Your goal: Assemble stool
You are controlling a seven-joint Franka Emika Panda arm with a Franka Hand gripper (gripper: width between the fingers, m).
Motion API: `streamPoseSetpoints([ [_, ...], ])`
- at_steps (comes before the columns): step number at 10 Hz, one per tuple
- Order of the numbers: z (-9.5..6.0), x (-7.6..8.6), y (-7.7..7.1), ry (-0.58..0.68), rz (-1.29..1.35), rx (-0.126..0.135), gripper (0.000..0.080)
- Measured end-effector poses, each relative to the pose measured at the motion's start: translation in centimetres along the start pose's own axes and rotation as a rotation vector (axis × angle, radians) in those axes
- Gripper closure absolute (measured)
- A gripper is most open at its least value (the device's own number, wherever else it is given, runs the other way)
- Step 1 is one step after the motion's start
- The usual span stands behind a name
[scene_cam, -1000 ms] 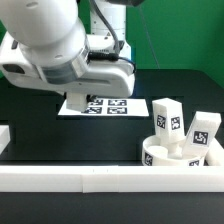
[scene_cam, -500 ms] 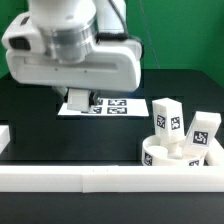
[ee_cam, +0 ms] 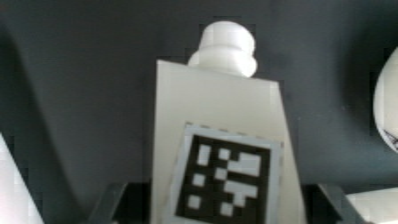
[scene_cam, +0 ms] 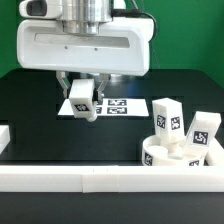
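My gripper (scene_cam: 84, 98) is shut on a white stool leg (scene_cam: 82, 100) with a black-and-white tag and holds it above the black table, in front of the marker board (scene_cam: 112, 105). In the wrist view the leg (ee_cam: 217, 140) runs away from the camera between the jaws, with its rounded peg end farthest away. The round seat disc (scene_cam: 168, 157) sits at the exterior view's right. Two more legs (scene_cam: 165, 118) (scene_cam: 202, 130) stand on it, both tagged, the left one nearly upright and the right one leaning to the right.
A long white border bar (scene_cam: 100, 178) runs along the table's front. A short white bar (scene_cam: 4, 135) lies at the exterior view's left. A green wall stands behind the table. A white curved edge (ee_cam: 384, 110) shows at the side of the wrist view.
The arm has swung toward the exterior view's right and risen. The gripper and the leg it holds, mostly hidden behind the arm before, now show clearly in front of the marker board.
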State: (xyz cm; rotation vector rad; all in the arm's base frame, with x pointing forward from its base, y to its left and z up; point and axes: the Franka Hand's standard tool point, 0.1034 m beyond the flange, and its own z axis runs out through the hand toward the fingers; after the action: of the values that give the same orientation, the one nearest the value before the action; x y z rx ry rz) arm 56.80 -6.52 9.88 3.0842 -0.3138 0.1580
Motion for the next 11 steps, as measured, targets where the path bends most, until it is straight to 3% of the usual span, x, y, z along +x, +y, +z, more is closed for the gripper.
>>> streamPoseSetpoints([
  [1, -0.1, 0.7, 0.0, 0.109, -0.003, -0.014, 0.0476],
  [3, -1.1, 1.4, -1.6, 0.325, -0.041, -0.035, 0.0476],
  [4, -0.7, 0.9, -1.3, 0.344, -0.049, -0.045, 0.0476],
  [8, -0.6, 0.9, -1.4, 0.336, -0.050, -0.044, 0.0476],
  [9, -0.5, 0.7, -2.5, 0.354, -0.069, -0.043, 0.0476],
  [11, -0.5, 0.9, -7.5, 0.368, -0.121, -0.017, 0.0476],
])
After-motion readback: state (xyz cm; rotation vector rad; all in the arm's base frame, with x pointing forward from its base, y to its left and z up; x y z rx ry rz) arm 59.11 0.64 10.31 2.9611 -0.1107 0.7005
